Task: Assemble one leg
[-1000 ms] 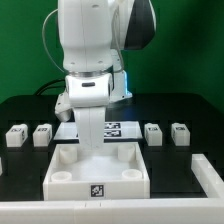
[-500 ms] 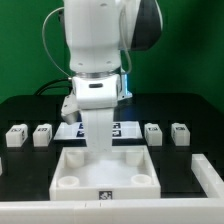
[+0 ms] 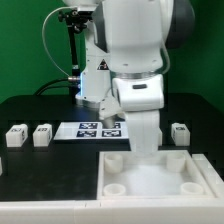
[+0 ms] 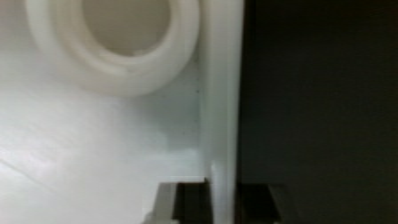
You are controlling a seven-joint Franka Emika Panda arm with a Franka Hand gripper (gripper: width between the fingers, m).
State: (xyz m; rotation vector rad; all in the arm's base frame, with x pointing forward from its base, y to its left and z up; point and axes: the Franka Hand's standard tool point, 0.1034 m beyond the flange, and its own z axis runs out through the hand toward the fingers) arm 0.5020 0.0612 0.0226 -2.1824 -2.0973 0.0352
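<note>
Risk lay mostly in the grip. The hand (image 3: 147, 152) was clamped on a thin wall of the tray (image 3: 104, 178), with one finger on each side in the wrist view and a round corner socket (image 4: 125, 40) just beside it. Held so, at one edge only, the tray could pivot or slip on the counter (image 3: 30, 165). One leg (image 3: 180, 132) stood near the hand, on the exterior view's right, not yet picked up; a swinging tray could knock it. Another leg (image 3: 43, 133) and a third leg (image 3: 15, 135) stood well apart from the hand, on the exterior view's left.
</note>
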